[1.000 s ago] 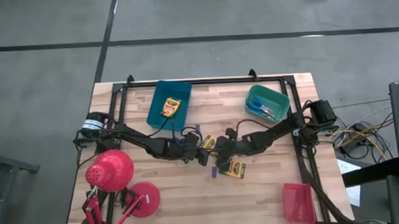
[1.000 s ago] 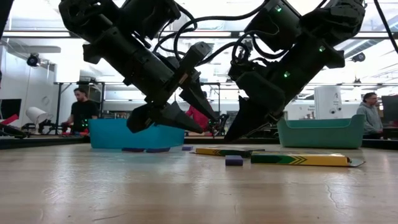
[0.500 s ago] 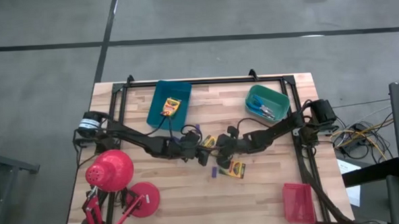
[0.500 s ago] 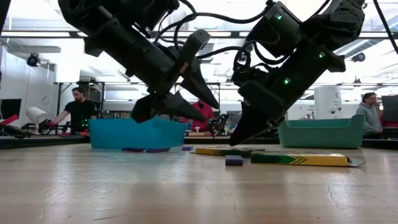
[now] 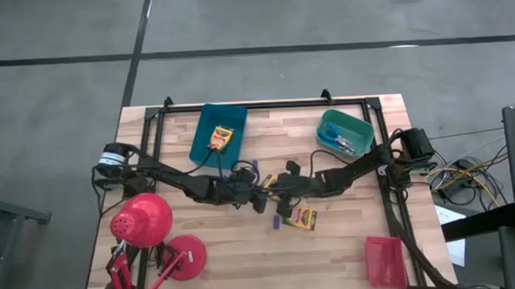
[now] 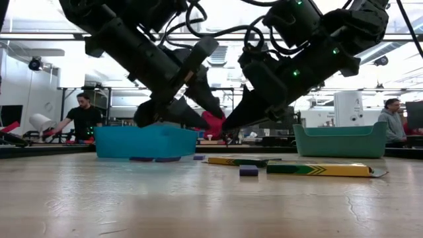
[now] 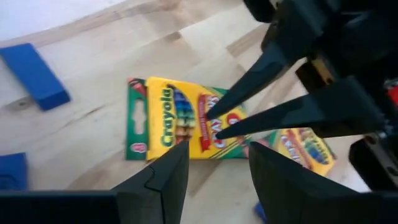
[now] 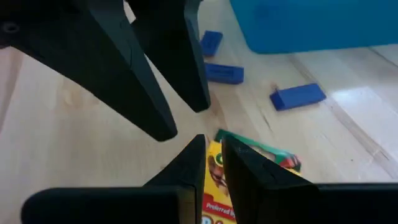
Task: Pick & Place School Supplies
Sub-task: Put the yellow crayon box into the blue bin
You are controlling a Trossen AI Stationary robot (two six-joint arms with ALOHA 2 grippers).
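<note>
One yellow crayon box [image 5: 267, 181] [image 7: 180, 127] lies flat on the table between my two grippers. A second crayon box [image 5: 303, 218] [image 6: 320, 170] lies flat nearer the near edge, and a third [image 5: 220, 138] rests in the blue tray [image 5: 204, 149]. The scissors [image 5: 337, 142] lie in the teal tray [image 5: 354, 123]. Purple sticks [image 5: 251, 168] [image 8: 298, 96] lie flat on the wood. My left gripper [image 5: 253, 192] [image 7: 214, 180] is open and hangs above the first box. My right gripper [image 5: 275, 189] [image 8: 213, 152] is open by a narrow gap and hovers over the same box.
A red desk lamp [image 5: 143, 221] stands at the near left corner. A red tray [image 5: 384, 261] sits near the near right corner. Another purple stick [image 5: 277, 223] [image 6: 248, 170] lies beside the second box. People stand in the room beyond the far edge [image 6: 82, 116].
Both grippers have risen a little higher above the table. The right gripper has also moved toward the table's left, closing on the left gripper over the first crayon box. The boxes and sticks have stayed where they were.
</note>
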